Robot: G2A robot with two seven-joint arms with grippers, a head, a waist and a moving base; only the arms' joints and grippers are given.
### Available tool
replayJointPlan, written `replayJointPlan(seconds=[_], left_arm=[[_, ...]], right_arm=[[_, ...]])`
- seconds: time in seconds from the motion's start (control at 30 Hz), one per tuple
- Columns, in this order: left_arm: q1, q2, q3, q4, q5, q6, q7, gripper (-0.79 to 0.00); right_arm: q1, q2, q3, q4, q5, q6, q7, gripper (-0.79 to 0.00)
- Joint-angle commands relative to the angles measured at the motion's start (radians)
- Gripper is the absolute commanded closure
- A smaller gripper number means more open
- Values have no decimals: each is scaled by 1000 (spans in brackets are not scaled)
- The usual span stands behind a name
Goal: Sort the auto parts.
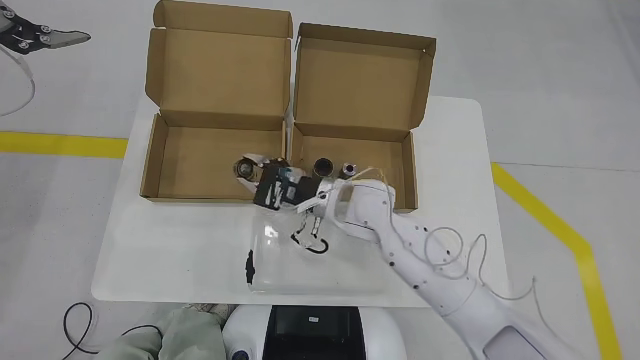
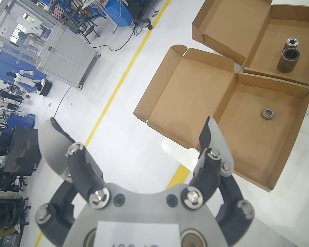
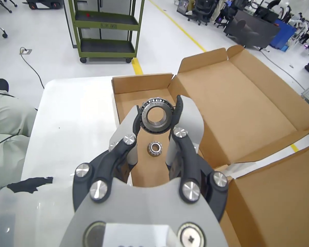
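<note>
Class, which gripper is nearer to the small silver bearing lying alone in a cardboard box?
Right. The right gripper, shut on a larger steel bearing, hangs well above the small silver bearing. The left gripper, open, is off the table, over the floor.

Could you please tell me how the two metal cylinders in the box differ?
The dark cylinder is wider and looks taller than the shiny cylinder. The dark cylinder looks dull and blackish, the shiny cylinder bright silver. Both are hollow and stand upright, side by side, in one cardboard box.
</note>
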Motion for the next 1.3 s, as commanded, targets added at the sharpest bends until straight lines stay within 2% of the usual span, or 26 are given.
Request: replayJointPlan(seconds=[0.0,0.23,0.5,0.97,1.0,1.1,1.27], left_arm=[[0,0,0,0,0,0,0,-785],[0,0,0,0,0,0,0,-785],[0,0,0,0,0,0,0,-785],[0,0,0,0,0,0,0,-785],[0,0,0,0,0,0,0,-785],[0,0,0,0,0,0,0,-785],[0,0,0,0,0,0,0,-785]], right_arm=[[24,-12,-22,23,2,15,47,0],[118,-67,-93,126,32,69,190,0],[204,-130,-148,262,75,111,275,0],[290,-234,-208,505,135,153,310,0],[294,-240,-211,515,134,156,315,-6],[304,-257,-218,541,131,165,319,-111],[317,-281,-228,580,114,182,314,-142]])
